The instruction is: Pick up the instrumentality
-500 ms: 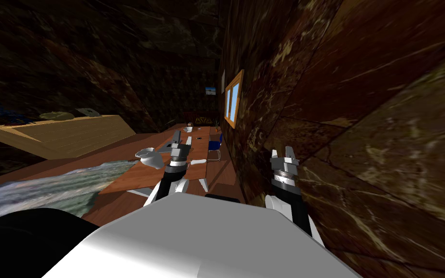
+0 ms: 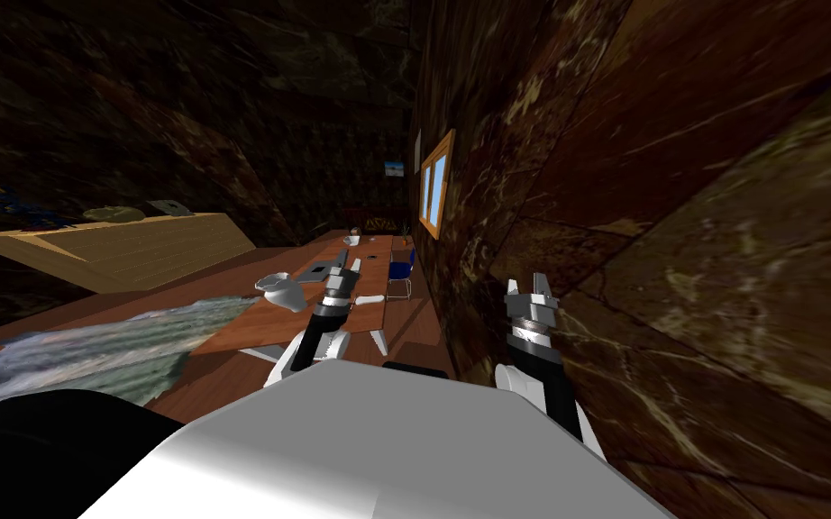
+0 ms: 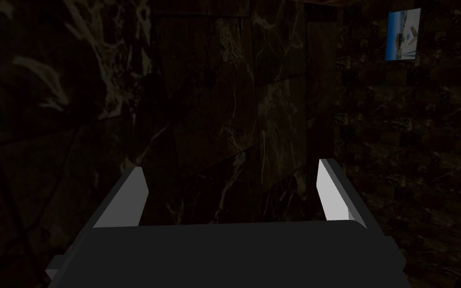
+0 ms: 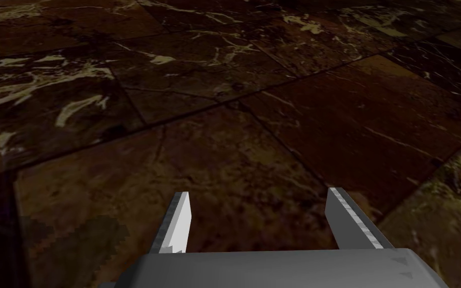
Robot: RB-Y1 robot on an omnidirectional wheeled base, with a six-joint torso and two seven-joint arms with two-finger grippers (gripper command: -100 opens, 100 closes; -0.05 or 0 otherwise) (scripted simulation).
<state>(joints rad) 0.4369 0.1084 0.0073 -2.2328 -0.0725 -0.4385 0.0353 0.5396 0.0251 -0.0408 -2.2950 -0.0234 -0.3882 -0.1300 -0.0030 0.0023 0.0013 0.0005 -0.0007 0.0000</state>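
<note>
A long brown table runs along the dark marble wall ahead. On it lie a white bowl-shaped thing, a flat dark item, a small black item and a small white item at the far end. I cannot tell which one the task means. My left gripper is raised over the table's middle, to the right of the white thing, open and holding nothing; its fingers stand apart. My right gripper is held up close to the marble wall, open, fingers apart and bare.
A blue chair stands at the table's right side by the wall. A framed window hangs on that wall. To the left lie a grey-green rug and a pale wooden platform.
My left arm has swung slightly to the right and forward over the table. The whole head view has shifted a little. The right arm has stayed put.
</note>
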